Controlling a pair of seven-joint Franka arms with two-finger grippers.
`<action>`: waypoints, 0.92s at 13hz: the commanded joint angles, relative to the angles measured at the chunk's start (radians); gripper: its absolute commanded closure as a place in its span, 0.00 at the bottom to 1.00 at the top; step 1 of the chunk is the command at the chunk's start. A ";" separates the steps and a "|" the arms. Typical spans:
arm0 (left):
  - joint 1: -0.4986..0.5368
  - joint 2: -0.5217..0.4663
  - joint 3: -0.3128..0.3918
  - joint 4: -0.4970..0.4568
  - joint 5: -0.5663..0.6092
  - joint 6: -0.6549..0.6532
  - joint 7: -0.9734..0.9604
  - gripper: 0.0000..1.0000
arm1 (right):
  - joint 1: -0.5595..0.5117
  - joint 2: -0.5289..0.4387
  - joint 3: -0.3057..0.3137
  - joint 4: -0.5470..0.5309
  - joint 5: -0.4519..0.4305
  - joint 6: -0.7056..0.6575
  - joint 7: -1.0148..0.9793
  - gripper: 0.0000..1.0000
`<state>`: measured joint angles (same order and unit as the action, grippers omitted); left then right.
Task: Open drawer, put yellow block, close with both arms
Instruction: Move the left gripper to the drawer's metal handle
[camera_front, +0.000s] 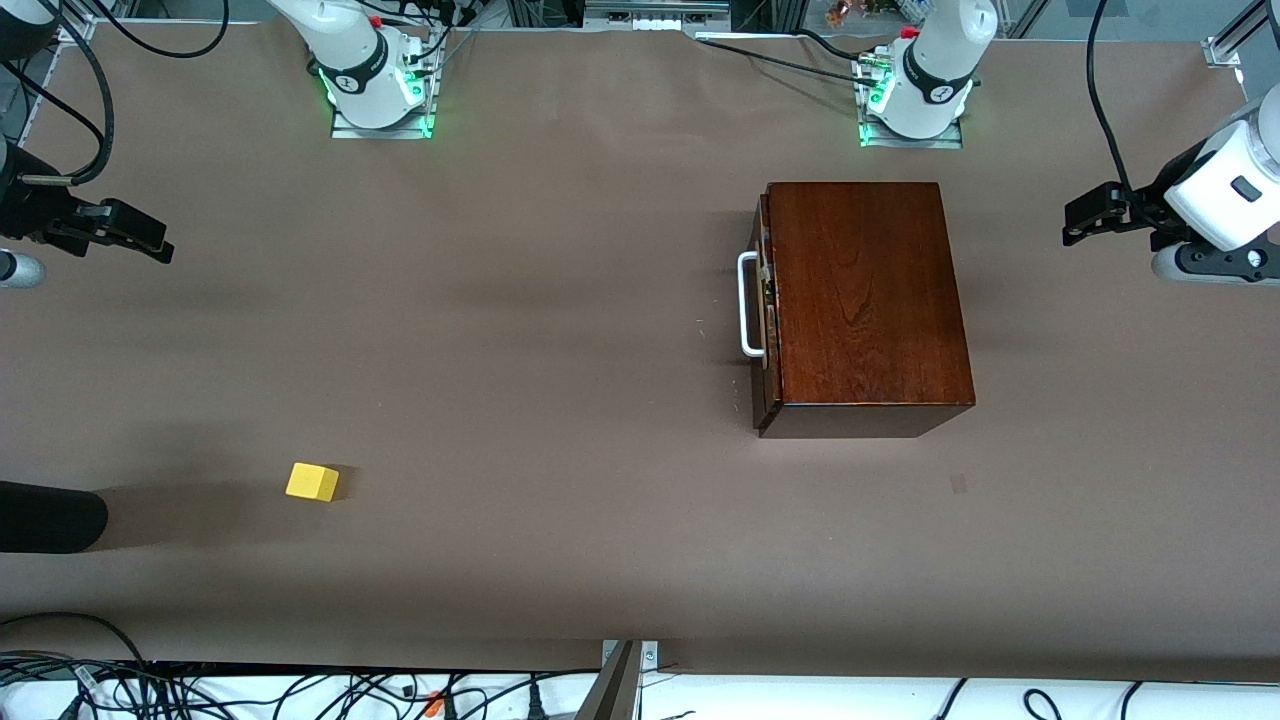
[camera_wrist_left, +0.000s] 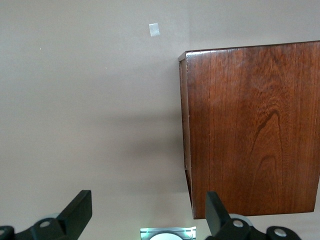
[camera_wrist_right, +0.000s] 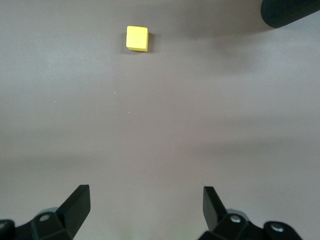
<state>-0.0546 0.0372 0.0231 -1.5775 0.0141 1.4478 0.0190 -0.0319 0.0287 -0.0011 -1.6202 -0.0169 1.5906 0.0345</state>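
Brown table: drawer shut, yellow block apart

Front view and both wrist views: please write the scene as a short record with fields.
drawer: shut, white handle facing the right arm's end
yellow block: on the table, nearer the front camera than the wooden box, toward the right arm's end
left gripper: open, empty, beside the box
right gripper: open, empty, over bare table
task progress: not started

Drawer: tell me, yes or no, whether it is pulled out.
No, the drawer sits flush in its box, handle against the front.
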 joint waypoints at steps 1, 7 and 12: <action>-0.007 0.004 -0.018 0.007 -0.013 -0.017 0.007 0.00 | 0.001 -0.009 0.003 0.002 -0.014 -0.004 -0.008 0.00; -0.011 0.070 -0.340 0.010 -0.013 0.052 -0.293 0.00 | 0.001 -0.009 0.003 0.002 -0.014 -0.004 -0.008 0.00; -0.111 0.212 -0.500 0.010 0.018 0.256 -0.614 0.00 | 0.000 -0.007 0.003 0.002 -0.014 -0.003 -0.010 0.00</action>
<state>-0.1151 0.1899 -0.4734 -1.5824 0.0139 1.6474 -0.5120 -0.0315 0.0287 -0.0004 -1.6202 -0.0170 1.5906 0.0343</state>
